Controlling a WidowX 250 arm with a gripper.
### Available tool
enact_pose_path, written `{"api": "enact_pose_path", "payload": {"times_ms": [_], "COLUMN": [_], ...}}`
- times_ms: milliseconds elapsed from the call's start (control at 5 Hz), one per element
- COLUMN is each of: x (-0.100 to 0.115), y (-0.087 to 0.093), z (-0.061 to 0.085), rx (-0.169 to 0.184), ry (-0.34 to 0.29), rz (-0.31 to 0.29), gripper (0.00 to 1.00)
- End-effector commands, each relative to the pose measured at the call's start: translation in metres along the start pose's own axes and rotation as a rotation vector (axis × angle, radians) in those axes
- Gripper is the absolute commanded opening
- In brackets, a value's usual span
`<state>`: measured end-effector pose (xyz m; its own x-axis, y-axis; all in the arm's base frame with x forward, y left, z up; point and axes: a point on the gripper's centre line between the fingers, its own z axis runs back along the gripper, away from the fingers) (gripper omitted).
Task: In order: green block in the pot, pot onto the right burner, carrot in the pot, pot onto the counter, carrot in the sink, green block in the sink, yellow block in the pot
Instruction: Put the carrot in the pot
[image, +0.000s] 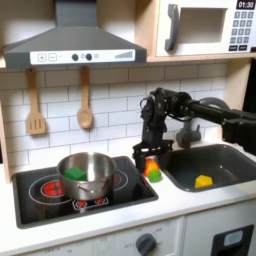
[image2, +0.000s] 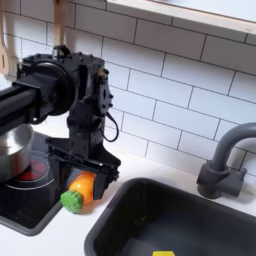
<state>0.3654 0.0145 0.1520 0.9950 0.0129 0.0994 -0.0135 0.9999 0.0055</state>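
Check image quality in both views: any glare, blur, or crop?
First exterior view: soft and low-res overall, bright glare streaks on the pot, carrot small and smeared. Second exterior view: sharper close-up, pot cropped at the second exterior view's left edge, black gripper detail lost in shadow.

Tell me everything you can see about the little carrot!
The carrot is a stubby orange toy with a round green end, smooth like plastic. It sits at the cooktop's edge beside the sink, green end pointing toward the camera in the second exterior view. The gripper hangs right over it, fingers either side; whether they squeeze it isn't clear.
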Motion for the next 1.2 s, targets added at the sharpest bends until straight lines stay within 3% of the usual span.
{"api": "enact_pose_path", "payload": {"times_ms": [0, 200, 400, 1000], "x": [0.002, 0.002, 0.002, 0.008], "y": [0.000, 0.000, 0.001, 0.004], "z": [-0.018, -0.019, -0.017, -0.006], "rx": [0.002, 0.002, 0.000, 0.007], "ry": [0.049, 0.052, 0.042, 0.009], "rz": [-0.006, -0.009, -0.010, 0.012], "gripper": [1.00, 0.89, 0.00, 0.00]}}
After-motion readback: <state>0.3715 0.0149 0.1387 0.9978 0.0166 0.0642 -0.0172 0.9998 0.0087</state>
